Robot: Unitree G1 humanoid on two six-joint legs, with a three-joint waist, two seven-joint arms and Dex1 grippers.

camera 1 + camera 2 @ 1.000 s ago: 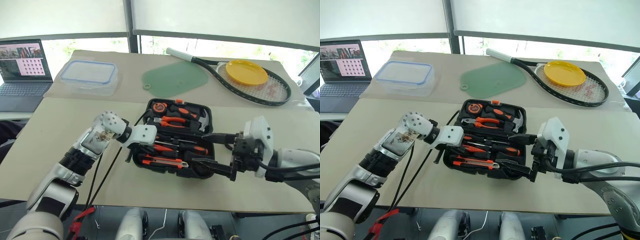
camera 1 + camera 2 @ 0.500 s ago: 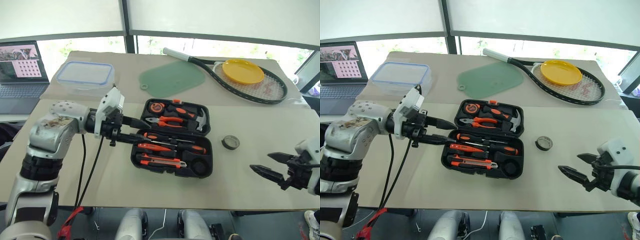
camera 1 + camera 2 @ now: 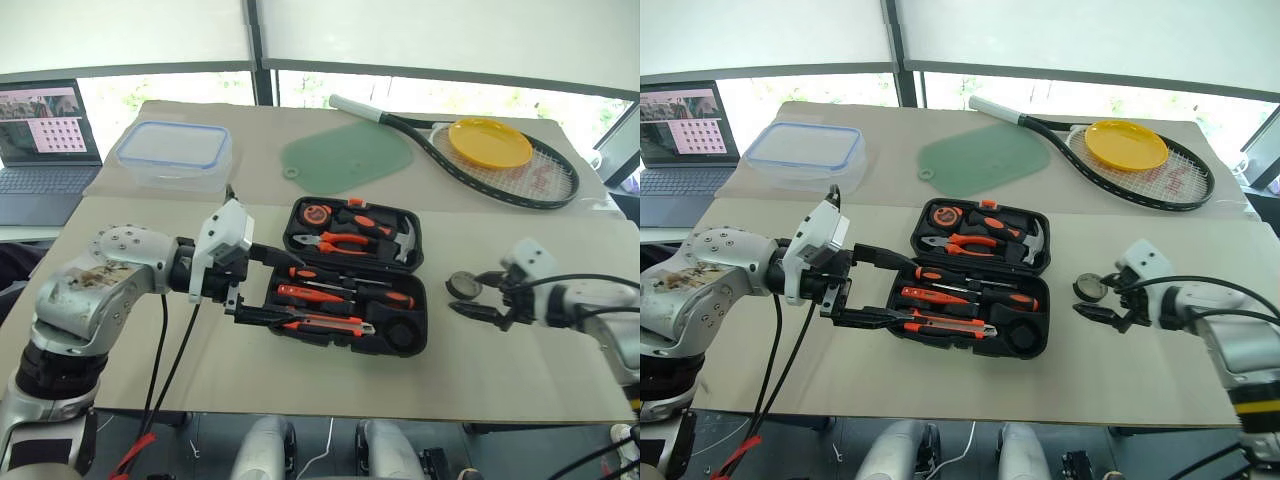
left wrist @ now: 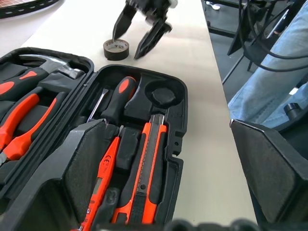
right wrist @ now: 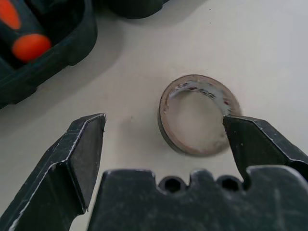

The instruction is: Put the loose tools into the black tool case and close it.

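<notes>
One black tool case (image 3: 350, 275) lies open mid-desk (image 3: 150, 340) with two screwdrivers (image 3: 345, 296) and one utility knife (image 3: 325, 323) slotted in. My one tape roll (image 3: 462, 285) sits on the desk just right of it — right hand (image 3: 482, 294) spread wide around it, gripping nothing. Left hand (image 3: 262, 288) is wide open and empty too, over the case's left edge.

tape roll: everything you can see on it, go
The tape roll is a small dark ring with a pale cardboard-looking inner core, open through the middle. It lies flat on the beige table, to the right of the open black tool case and apart from it, not yet in its round slot. The right gripper hovers at it with fingers open; whether a fingertip touches the rim is unclear.
</notes>
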